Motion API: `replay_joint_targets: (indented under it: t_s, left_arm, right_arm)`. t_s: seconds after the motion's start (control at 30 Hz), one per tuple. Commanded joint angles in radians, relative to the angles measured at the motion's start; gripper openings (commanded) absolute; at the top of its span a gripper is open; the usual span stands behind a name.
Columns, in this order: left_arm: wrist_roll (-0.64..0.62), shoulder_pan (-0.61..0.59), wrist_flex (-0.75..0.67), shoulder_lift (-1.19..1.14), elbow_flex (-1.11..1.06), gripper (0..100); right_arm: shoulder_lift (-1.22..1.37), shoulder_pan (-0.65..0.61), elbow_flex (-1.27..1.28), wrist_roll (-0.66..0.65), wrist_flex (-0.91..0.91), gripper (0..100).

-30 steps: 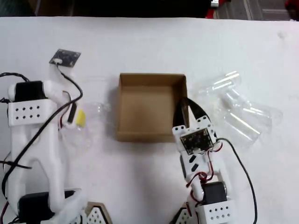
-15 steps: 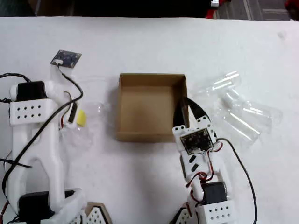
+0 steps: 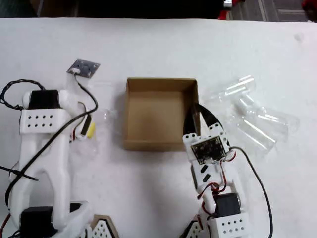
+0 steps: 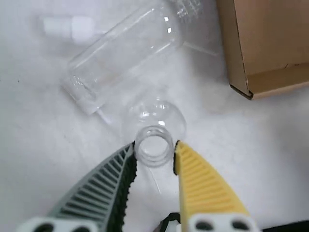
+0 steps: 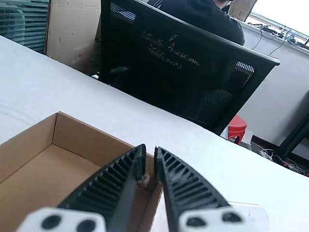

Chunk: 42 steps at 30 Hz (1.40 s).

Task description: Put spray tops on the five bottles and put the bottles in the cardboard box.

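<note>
While the left gripper (image 4: 154,146) clamps the neck of a clear bottle (image 4: 159,116), capping appears in hand; your right gripper (image 5: 150,149), jaws together, should fetch a spray top (image 4: 63,26).

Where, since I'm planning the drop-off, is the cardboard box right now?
High view: the cardboard box sits mid-table, between the upright bottle held by the left gripper and the heap of clear bottles on its right.

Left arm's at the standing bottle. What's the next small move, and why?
Probably lift straight up a little: the left gripper looks shut on the neck of the upright bottle, and a lying bottle sits close beyond, so sliding sideways might knock it.
</note>
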State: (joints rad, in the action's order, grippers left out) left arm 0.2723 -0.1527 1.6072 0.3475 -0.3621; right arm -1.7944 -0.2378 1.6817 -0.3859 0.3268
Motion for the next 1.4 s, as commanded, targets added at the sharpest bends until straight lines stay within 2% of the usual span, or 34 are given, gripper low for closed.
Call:
replay_joint_targets:
  t_s: [0.0, 0.17, 0.5, 0.77, 1.37]
  left_arm:
    - [-0.009, 0.001, -0.04, -0.005, 0.009, 12]
    - [-0.009, 0.004, -0.041, -0.005, 0.009, 17]
    - [-0.009, 0.001, -0.043, -0.004, 0.011, 17]
    - [-0.009, -0.024, 0.032, -0.004, 0.143, 17]
    - [-0.002, -0.025, 0.074, -0.012, 0.144, 17]
  right_arm:
    - [-0.004, 0.01, 0.008, -0.011, 0.007, 1.8]
    - [-0.004, 0.01, 0.008, -0.011, 0.007, 1.8]
    - [-0.004, 0.01, 0.008, -0.011, 0.007, 1.8]
    - [-0.004, 0.01, 0.008, -0.011, 0.007, 1.8]
    - [-0.004, 0.01, 0.008, -0.011, 0.007, 1.8]
